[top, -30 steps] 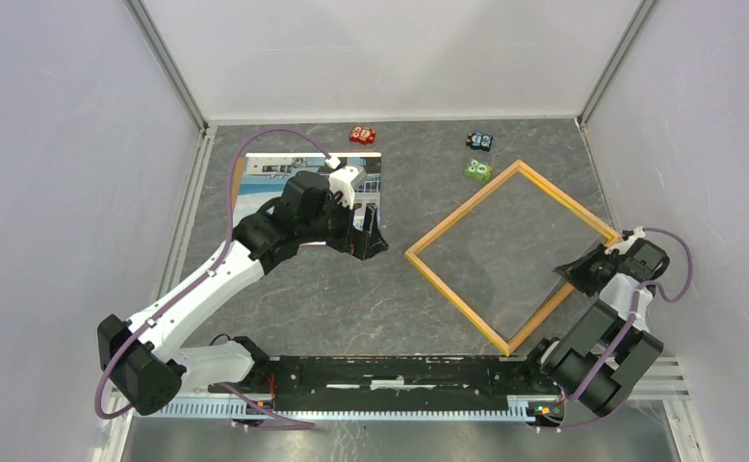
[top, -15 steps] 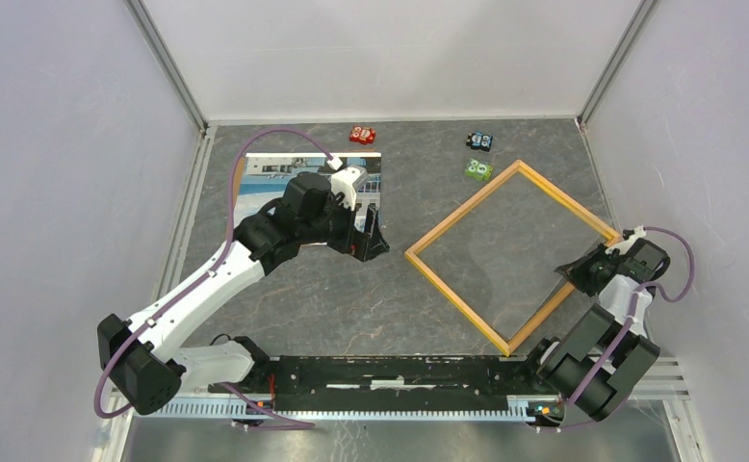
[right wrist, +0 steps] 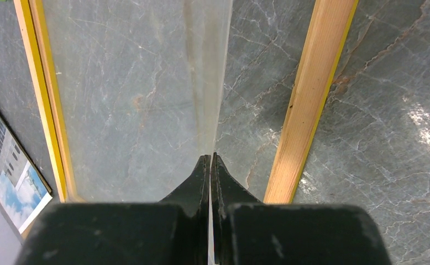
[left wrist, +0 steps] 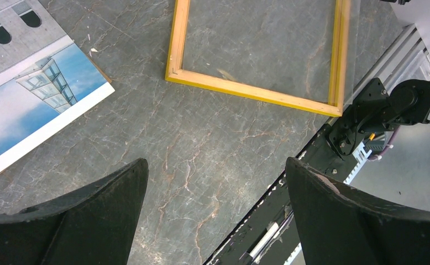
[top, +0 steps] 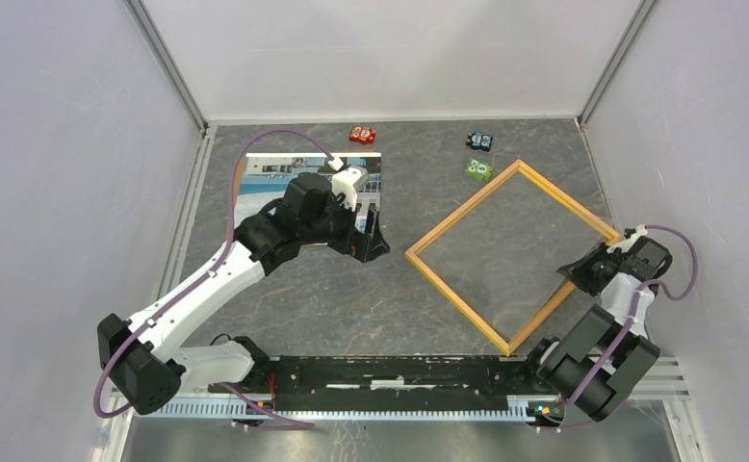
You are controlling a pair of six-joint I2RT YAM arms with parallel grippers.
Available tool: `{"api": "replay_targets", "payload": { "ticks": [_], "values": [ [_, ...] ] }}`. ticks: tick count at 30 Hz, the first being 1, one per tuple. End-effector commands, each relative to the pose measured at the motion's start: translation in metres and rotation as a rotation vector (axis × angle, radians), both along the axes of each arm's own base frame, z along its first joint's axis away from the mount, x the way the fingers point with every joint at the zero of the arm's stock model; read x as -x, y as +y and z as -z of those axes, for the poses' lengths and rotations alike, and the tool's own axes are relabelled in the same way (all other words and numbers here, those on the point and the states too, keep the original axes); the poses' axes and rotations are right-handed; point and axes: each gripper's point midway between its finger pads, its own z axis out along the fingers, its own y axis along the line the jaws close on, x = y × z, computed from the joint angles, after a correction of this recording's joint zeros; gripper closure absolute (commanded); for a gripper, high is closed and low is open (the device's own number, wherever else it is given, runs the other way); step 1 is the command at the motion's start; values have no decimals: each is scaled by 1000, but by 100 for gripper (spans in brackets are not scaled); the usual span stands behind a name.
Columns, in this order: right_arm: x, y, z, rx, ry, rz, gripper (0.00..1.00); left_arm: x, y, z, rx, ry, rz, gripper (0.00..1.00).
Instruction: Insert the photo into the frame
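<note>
Photo [left wrist: 30,94] of building and sky, yellow frame [left wrist: 251,91], left hand [left wrist: 215,171] wide open, right hand [right wrist: 210,157] pinching clear sheet [right wrist: 141,83]

The left arm [top: 207,284] hides perhaps half the photo [top: 260,178].

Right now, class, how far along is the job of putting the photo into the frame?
Done: nothing yet; the photo lies face up, apart from the frame. In hand: the right hand is shut on the edge of a clear sheet over the frame's opening, while the open left hand hovers beside the photo. Left: picking up the photo and laying it in the frame.
</note>
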Motion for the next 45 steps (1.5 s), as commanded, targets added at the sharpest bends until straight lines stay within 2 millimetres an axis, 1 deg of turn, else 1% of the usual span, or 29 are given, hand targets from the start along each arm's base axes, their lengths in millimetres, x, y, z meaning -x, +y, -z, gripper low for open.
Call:
{"api": "replay_targets", "payload": {
  "ticks": [1,6,11,16,20,23,25,36,37,38,40,42,43,44,45],
  "values": [
    [-4,-22,-13,102,8,5,100,0,-1,-1,-14,-38,33,0],
    [-7,-20,-12,87,-3,-4,100,1,-2,-1,-15,-39,37,0],
    [-14,-16,-12,63,-39,-32,100,2,-3,-1,-17,-41,40,0],
    [-21,-11,-20,79,-97,-58,100,1,-3,0,-20,-40,39,0],
    [-23,-9,-25,90,-128,-68,100,1,-3,0,-21,-40,39,0],
    [-26,-7,-30,103,-158,-75,95,1,-3,0,-21,-38,38,0],
    [-27,-7,-34,111,-174,-74,94,1,-3,-1,-18,-41,38,0],
    [-34,-9,-34,104,-206,-64,89,2,-3,-1,-17,-41,39,0],
    [-34,-9,-34,102,-207,-65,84,2,-2,-1,-17,-41,39,0],
    [-35,-9,-35,102,-209,-67,73,2,-2,-2,-16,-42,40,0],
    [-31,-12,-33,122,-168,-60,46,2,-3,-2,-17,-42,39,0],
    [-21,-28,-32,222,-54,-17,26,2,-3,-2,-16,-40,40,0],
    [-16,-37,-38,280,-7,9,19,2,-3,-1,-17,-38,40,0],
    [-10,-50,-45,355,44,54,8,2,-3,-1,-17,-36,41,0],
    [-4,-61,-53,432,95,100,2,2,-4,0,-18,-35,42,0]
  ]
}}
